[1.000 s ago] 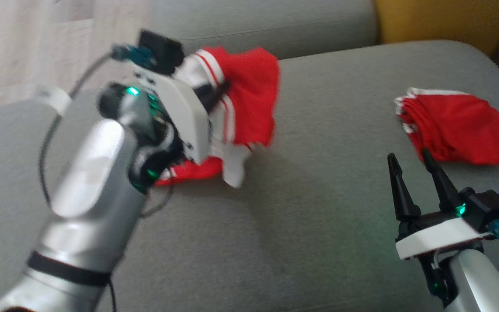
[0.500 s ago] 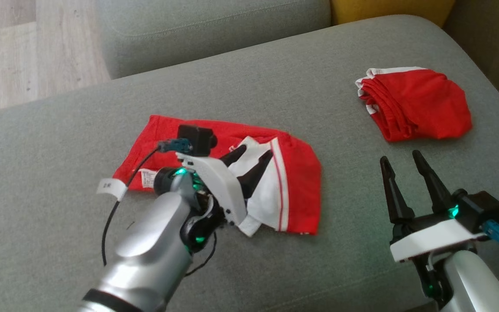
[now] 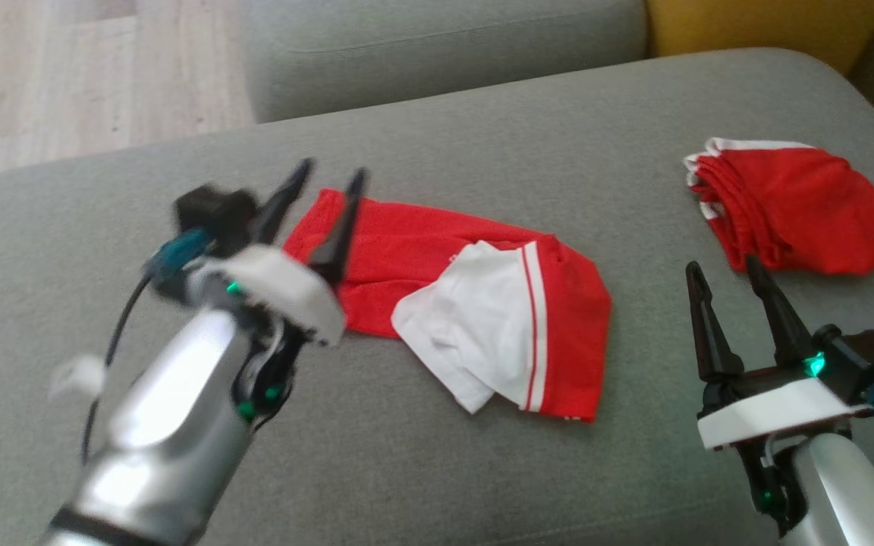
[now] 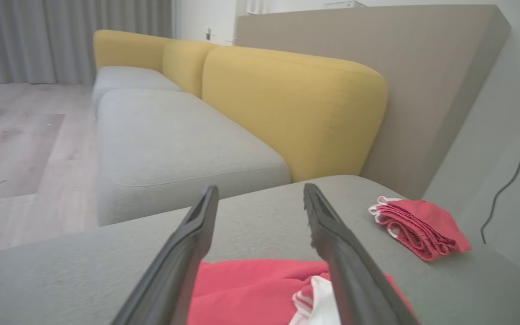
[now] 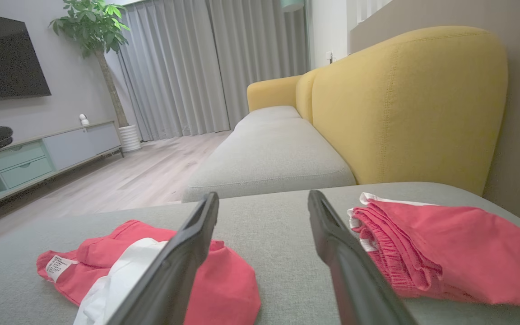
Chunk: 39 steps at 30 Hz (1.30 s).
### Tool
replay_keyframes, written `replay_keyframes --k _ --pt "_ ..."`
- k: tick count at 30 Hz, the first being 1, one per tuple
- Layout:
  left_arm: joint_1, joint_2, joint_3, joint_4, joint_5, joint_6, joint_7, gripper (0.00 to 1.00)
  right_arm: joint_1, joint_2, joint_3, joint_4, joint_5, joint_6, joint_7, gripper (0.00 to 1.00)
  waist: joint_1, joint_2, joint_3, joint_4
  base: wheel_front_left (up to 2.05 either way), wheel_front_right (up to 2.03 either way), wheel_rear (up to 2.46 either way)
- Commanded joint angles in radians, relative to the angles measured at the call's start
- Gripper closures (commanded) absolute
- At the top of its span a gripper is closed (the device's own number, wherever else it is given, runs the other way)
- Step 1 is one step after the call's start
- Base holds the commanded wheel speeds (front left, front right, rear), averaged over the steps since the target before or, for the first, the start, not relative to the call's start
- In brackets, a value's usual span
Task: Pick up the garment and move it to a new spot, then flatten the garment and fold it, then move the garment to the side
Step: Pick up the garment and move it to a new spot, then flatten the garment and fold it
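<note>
**Garment down, both arms free.** The red-and-white garment (image 3: 407,250) lies rumpled near the middle of the grey cushion (image 3: 482,470), its white panel (image 3: 475,318) doubled over the right half. We find the left end effector (image 3: 332,168) poised over the garment's left end, spread wide and holding nothing. The right end effector (image 3: 719,265) waits at the front right, equally wide and empty. The hazard, as we judge it, is a pinch that catches two layers and locks the crease in. A pull to the right could also drag cloth into the folded red pile (image 3: 793,212) nearby. We see bare cushion on the robot's side of the garment and to its left. Past the far left edge the wood floor (image 3: 65,68) lies below.
</note>
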Motion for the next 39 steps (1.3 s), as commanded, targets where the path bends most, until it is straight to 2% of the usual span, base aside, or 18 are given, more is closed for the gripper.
replay_keyframes --k 1,5,8,11,15,18,23,33,36,39 --pt "0.021 0.050 0.066 -0.077 0.014 0.043 -0.033 0.00 -0.001 -0.018 0.013 -0.040 -0.006 0.008 -0.011 0.00 0.0000 0.0000 -0.007 0.023 0.00 0.00 0.00" --pt "0.149 0.098 0.140 -0.194 0.054 0.126 -0.057 0.00 0.017 -0.023 0.009 -0.047 -0.006 0.008 -0.011 0.00 0.0000 0.0000 -0.018 0.045 0.00 0.00 0.00" --pt "0.270 0.098 0.238 -0.304 0.095 0.183 -0.059 0.00 0.027 -0.024 0.010 -0.051 -0.008 0.008 -0.011 0.00 0.0000 0.0000 -0.021 0.053 0.00 0.00 0.00" --pt "0.384 0.082 0.303 -0.381 0.161 0.216 -0.059 0.00 0.035 -0.025 0.011 -0.054 -0.009 0.008 -0.011 0.00 0.0000 0.0000 -0.023 0.057 0.00 0.00 0.00" --pt "0.492 0.053 0.361 -0.436 0.254 0.234 -0.059 0.00 0.042 -0.027 0.024 -0.053 -0.008 0.008 -0.011 0.00 0.0000 0.0000 -0.025 0.059 0.00 0.00 0.00" --pt "0.539 0.013 0.387 -0.451 0.295 0.224 -0.059 0.00 0.049 -0.030 0.028 -0.054 -0.005 0.008 -0.011 0.00 0.0000 0.0000 -0.023 0.062 0.00 0.00 0.00" --pt "0.554 -0.037 0.420 -0.441 0.337 0.179 -0.059 0.00 0.049 -0.042 0.031 -0.051 -0.001 0.008 -0.011 0.00 0.0000 0.0000 -0.017 0.069 0.00 0.00 0.00" --pt "0.549 -0.092 0.469 -0.407 0.385 0.115 -0.059 0.00 0.044 -0.049 0.051 -0.047 0.009 0.008 -0.002 0.00 0.0000 0.0000 -0.015 0.076 0.00 0.00 0.00" --pt "0.547 -0.105 0.479 -0.400 0.398 0.101 -0.059 0.00 0.033 -0.055 0.100 -0.052 0.017 0.008 0.013 0.00 0.0000 0.0000 -0.013 0.085 0.00 0.00 0.00" --pt "0.542 -0.115 0.489 -0.390 0.407 0.088 -0.059 0.00 0.016 -0.078 0.212 -0.044 0.028 0.008 0.082 0.00 0.0000 0.0000 -0.011 0.100 0.00 0.00 0.00"
